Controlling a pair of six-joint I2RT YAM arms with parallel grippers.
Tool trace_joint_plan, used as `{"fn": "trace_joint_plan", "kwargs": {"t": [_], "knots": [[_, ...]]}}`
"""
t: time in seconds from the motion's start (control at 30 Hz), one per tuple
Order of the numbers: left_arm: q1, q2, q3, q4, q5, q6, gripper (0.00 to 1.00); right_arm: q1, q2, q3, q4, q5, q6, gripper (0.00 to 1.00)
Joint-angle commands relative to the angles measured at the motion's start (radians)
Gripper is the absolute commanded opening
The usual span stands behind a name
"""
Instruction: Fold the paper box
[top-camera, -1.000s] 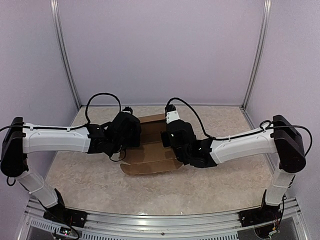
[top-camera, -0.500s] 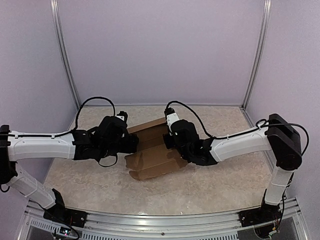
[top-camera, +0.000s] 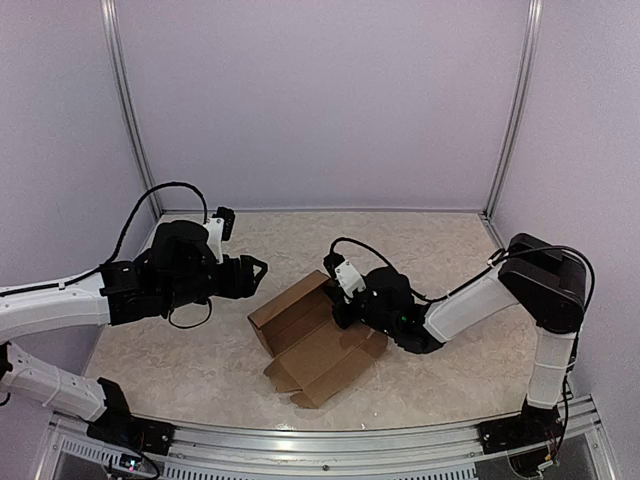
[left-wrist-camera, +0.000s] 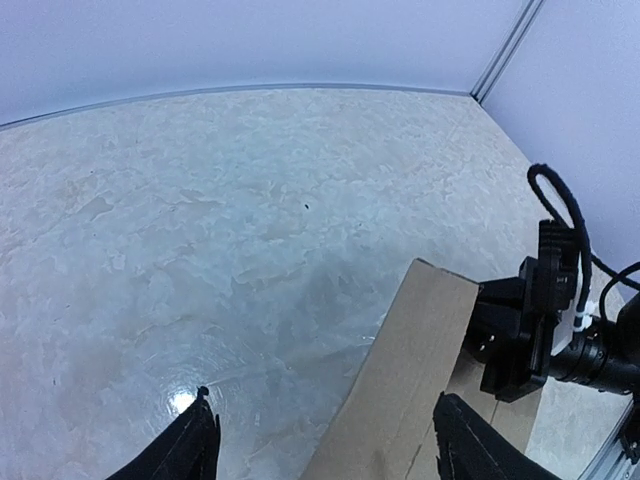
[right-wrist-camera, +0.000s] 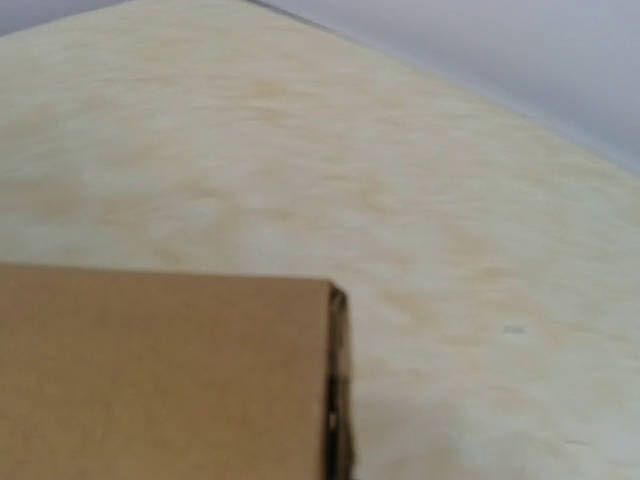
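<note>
Two arms are sharing the job in the overhead view. The paper box (top-camera: 318, 345) is lying half-formed near the middle of the desk (top-camera: 190, 355), with one wall standing up on its far left side and the rest sprawling flat toward the near edge. The left pincer (top-camera: 256, 272) is hovering spread and empty, just left of that wall. The right pincer (top-camera: 340, 308) is sitting low at the box's far right edge, pressed together; I cannot tell whether it is pinching a flap. If it is only resting there, a push from the left is likely going to slide the whole sheet instead of creasing it.

Through the left wrist, the fingertips (left-wrist-camera: 200, 445) are framing the raised wall, which is standing with the right pincer at its far end. A careless approach is risking knocking it flat.

Through the right wrist, cardboard is filling the lower left and no fingers are showing. A slipping hold would be going unnoticed from here.
</note>
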Motion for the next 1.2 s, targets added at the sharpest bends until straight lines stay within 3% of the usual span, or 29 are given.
{"fn": "trace_joint_plan", "kwargs": {"t": [0.0, 0.1, 0.37, 0.47, 0.57, 1.17], "knots": [[0.04, 0.016, -0.031, 0.116, 0.123, 0.016, 0.67, 0.0, 0.062, -0.068, 0.252, -0.213, -0.019, 0.0], [0.052, 0.048, -0.018, 0.144, 0.182, 0.013, 0.61, 0.0, 0.098, -0.098, 0.354, -0.266, -0.019, 0.0], [0.061, 0.19, 0.059, 0.243, 0.321, -0.015, 0.16, -0.001, 0.166, -0.112, 0.435, -0.312, 0.005, 0.0], [0.06, 0.246, 0.082, 0.272, 0.372, -0.031, 0.04, -0.001, 0.185, -0.121, 0.467, -0.307, 0.009, 0.0], [0.053, 0.299, 0.104, 0.287, 0.399, -0.047, 0.0, 0.0, 0.199, -0.127, 0.482, -0.298, 0.011, 0.0], [0.003, 0.493, 0.154, 0.309, 0.449, -0.082, 0.0, -0.002, 0.254, -0.13, 0.517, -0.267, 0.039, 0.0]]}}
